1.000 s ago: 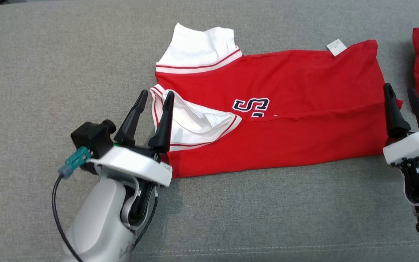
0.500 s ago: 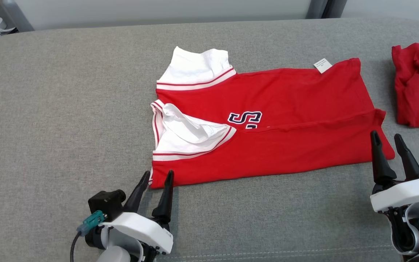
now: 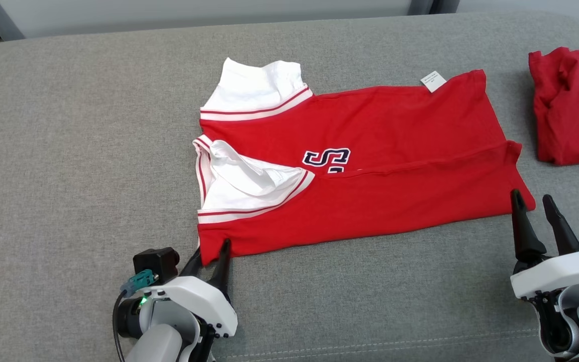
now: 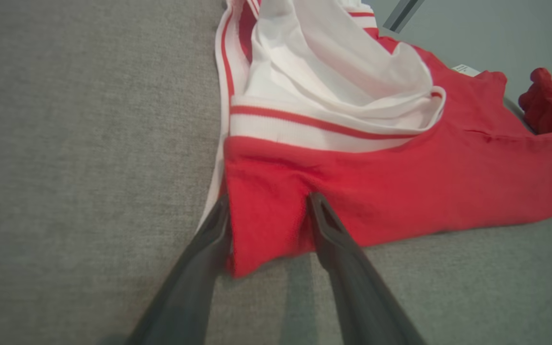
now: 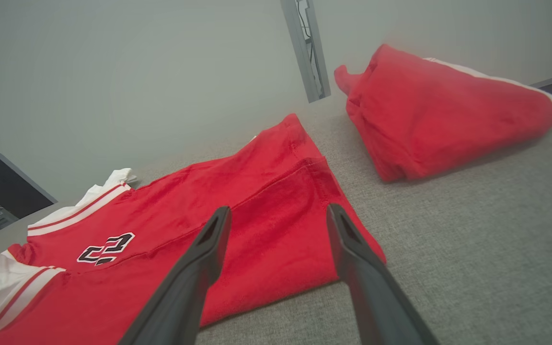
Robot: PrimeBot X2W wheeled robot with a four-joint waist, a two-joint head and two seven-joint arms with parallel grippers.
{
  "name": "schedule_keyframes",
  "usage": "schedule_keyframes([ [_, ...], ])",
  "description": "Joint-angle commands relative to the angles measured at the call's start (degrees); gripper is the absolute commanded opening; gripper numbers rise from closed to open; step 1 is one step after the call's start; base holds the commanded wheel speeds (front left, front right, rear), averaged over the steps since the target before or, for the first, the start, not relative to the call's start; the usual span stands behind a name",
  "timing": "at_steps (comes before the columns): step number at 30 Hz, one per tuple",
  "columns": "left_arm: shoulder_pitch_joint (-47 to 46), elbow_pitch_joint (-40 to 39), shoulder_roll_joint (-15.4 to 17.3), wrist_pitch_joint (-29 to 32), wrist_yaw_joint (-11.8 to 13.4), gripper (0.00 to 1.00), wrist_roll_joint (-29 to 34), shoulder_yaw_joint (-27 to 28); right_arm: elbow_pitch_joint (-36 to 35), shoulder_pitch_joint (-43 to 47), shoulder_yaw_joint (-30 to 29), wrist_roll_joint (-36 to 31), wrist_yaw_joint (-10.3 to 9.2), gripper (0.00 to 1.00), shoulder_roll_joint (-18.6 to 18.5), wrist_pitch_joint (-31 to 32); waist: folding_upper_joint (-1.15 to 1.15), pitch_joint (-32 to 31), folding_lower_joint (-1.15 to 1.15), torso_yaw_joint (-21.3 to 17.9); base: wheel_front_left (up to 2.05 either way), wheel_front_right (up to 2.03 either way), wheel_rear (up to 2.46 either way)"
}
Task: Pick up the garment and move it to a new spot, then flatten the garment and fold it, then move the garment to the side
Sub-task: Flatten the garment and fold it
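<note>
Garment (image 3: 380, 201) lies as a long band, doubled over, mid-way across the grey padded surface (image 3: 68, 151), collar end to the robot's left, hem to its right; the left gripper (image 4: 267, 199) straddles the near collar-end corner, fingers apart with red cloth bunched between them, not clamped from what I can see; the right gripper (image 3: 529, 200) stands spread wide at the near hem corner, gripping nothing; both sit at corners, I'd guess, to lift the near edge for another fold; bare surface lies beyond and leftward; another red garment (image 3: 571, 110) crowds the right.
</note>
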Motion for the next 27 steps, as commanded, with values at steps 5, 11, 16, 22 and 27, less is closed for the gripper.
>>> schedule_keyframes([
  [5,-1.4,-1.7,0.9,-0.5,-0.3,0.00,-0.6,1.6,4.9,-2.1,1.1,5.7,0.00,1.00,-0.5,-0.7,0.00,0.5,0.00,0.0,0.00,0.00,0.00],
  [11,-1.1,-4.0,1.3,0.0,-0.3,0.00,-0.5,1.0,19.4,-9.0,1.4,9.4,0.00,1.00,-0.6,-0.7,0.00,1.2,0.00,1.4,0.00,0.00,0.00],
  [16,-1.5,-5.3,1.4,0.5,-0.2,0.00,-0.3,0.4,27.3,-14.4,2.3,12.7,0.00,1.00,-0.3,-0.4,0.00,1.9,0.00,2.3,0.00,0.00,0.00],
  [22,-1.8,-5.9,1.5,0.9,-0.4,0.00,-0.3,-0.3,32.9,-17.7,3.4,17.0,0.00,0.00,0.2,1.6,0.00,2.0,0.00,3.0,0.00,0.00,0.00],
  [27,-1.3,-5.9,1.6,0.6,-0.7,0.00,-0.4,-0.7,33.6,-16.8,6.3,17.8,0.00,0.00,-0.7,1.3,0.00,0.9,0.00,3.4,0.00,0.00,0.00],
])
